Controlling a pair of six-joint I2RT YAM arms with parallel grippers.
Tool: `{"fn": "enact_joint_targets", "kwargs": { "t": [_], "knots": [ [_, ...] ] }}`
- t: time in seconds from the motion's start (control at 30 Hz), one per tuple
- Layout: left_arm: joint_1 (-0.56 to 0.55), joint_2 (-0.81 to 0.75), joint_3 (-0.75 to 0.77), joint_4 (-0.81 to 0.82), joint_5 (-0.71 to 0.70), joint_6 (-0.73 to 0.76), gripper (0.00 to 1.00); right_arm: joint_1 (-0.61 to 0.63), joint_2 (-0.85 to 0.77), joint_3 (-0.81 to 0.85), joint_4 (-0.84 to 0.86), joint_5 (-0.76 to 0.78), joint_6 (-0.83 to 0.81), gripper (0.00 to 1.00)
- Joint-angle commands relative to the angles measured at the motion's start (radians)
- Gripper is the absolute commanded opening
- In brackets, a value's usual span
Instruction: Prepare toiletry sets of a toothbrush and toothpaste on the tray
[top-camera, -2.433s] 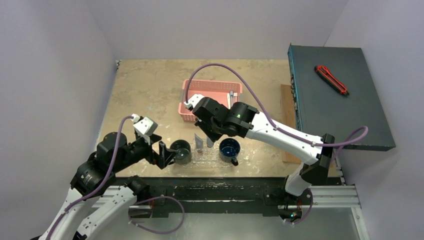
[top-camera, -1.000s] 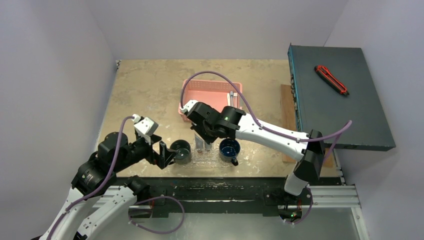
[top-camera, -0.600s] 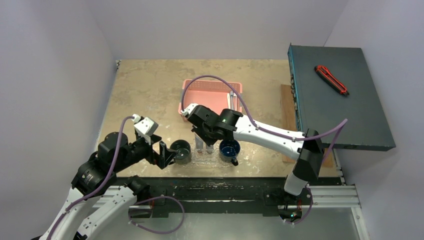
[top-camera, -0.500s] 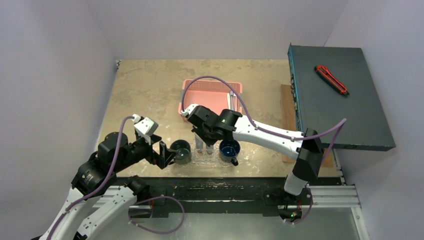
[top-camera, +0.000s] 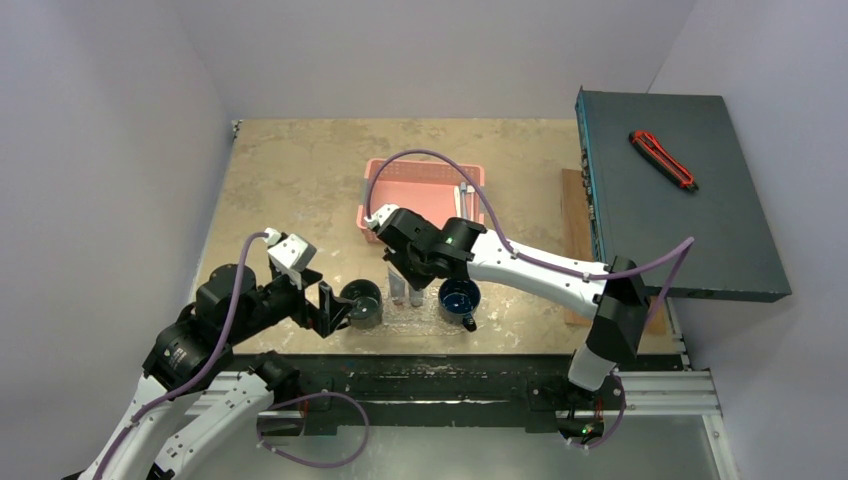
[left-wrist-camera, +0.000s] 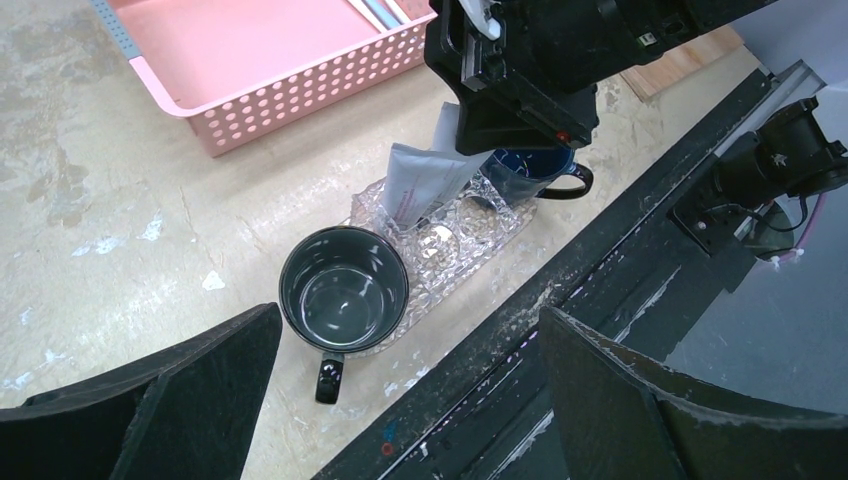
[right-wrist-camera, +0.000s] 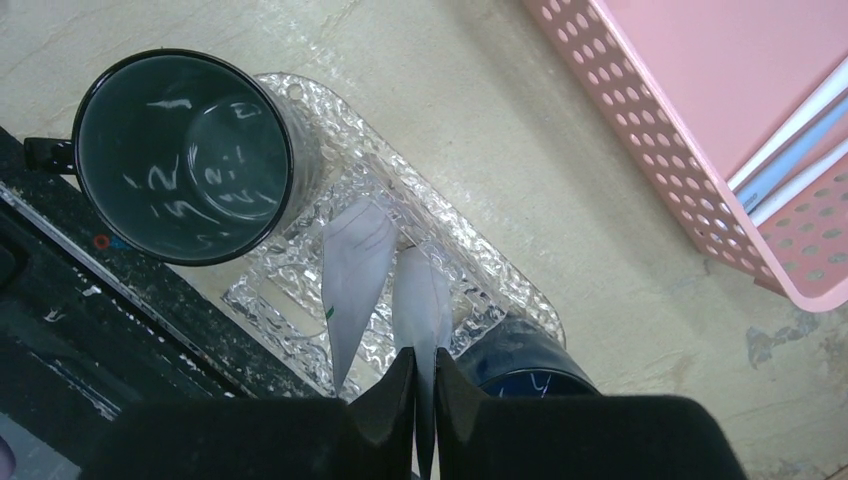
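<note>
Two silver-grey tubes (right-wrist-camera: 355, 260) stand tilted on the embossed clear tray (right-wrist-camera: 480, 275) (brushes (right-wrist-camera: 790, 150) apparently in basket (right-wrist-camera: 640, 130)).

The right arm (top-camera: 540, 265) is stretched in from the right of the tray (top-camera: 424, 316), with its wrist bent steeply downward. The right gripper (right-wrist-camera: 416, 362) is poised over the tray's middle, its fingers pinched together on the upper end of a tube (right-wrist-camera: 421, 297). The left arm (top-camera: 235, 305) is folded low to the left of the tray. The left gripper (top-camera: 332, 308) is pointed at the tray's left end, just short of it, with its jaws spread wide.
</note>
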Motion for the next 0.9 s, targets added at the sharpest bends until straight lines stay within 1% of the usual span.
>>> {"fn": "enact_joint_targets", "kwargs": {
  "t": [0.0, 0.1, 0.3, 0.37, 0.63, 0.87],
  "knots": [
    [0.004, 0.006, -0.006, 0.027, -0.015, -0.005, 1.0, -0.004, -0.05, -0.011, 0.028, 0.015, 0.024, 0.12],
    [0.005, 0.009, -0.006, 0.026, -0.016, -0.005, 1.0, -0.006, -0.065, -0.002, 0.021, 0.031, 0.03, 0.18],
    [0.005, 0.015, -0.007, 0.024, -0.019, -0.007, 1.0, -0.015, -0.1, 0.019, 0.002, 0.082, 0.047, 0.36],
    [0.004, 0.017, -0.008, 0.024, -0.021, -0.006, 1.0, -0.023, -0.115, 0.026, -0.003, 0.11, 0.056, 0.38],
    [0.004, 0.02, -0.008, 0.021, -0.025, -0.006, 1.0, -0.087, -0.129, 0.07, -0.026, 0.213, 0.087, 0.4],
    [0.004, 0.023, -0.009, 0.02, -0.029, -0.005, 1.0, -0.115, -0.102, 0.109, 0.003, 0.207, 0.082, 0.41]
  ]
}}
